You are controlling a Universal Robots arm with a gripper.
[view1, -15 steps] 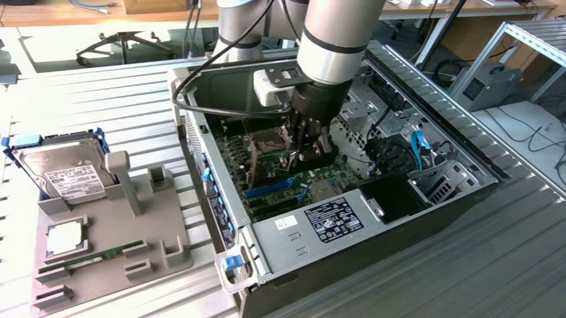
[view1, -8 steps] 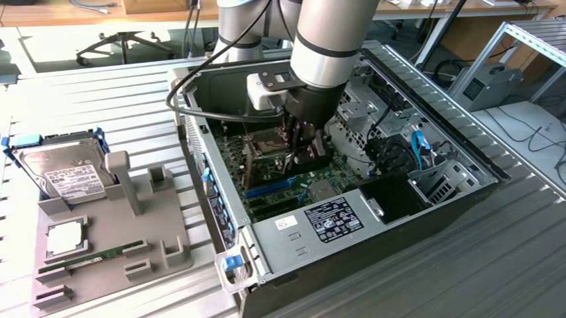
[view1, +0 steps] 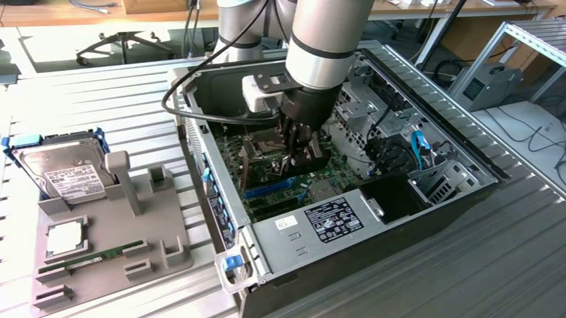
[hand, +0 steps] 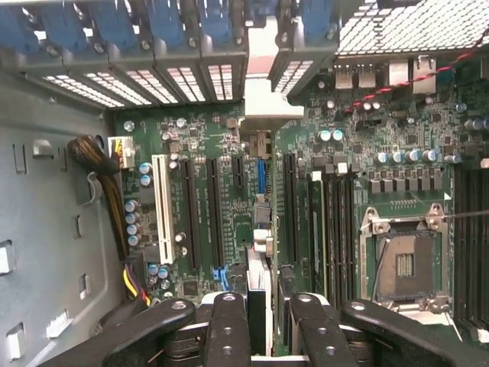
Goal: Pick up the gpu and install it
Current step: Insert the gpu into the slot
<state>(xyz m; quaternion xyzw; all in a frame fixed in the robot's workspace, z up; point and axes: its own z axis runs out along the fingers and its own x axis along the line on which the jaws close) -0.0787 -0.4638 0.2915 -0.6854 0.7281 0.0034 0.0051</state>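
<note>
Inside the open computer case (view1: 460, 169), the gripper (view1: 305, 156) is clamped on the gpu (hand: 260, 306), holding it edge-down just above the motherboard (hand: 229, 229) slots, while the grey tray (view1: 132, 232) well aside keeps a hard drive (view1: 66, 172).

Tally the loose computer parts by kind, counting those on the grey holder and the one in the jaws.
hard drive: 1
silver square chip: 1
RAM stick: 1
gpu: 1
Total: 4
</note>
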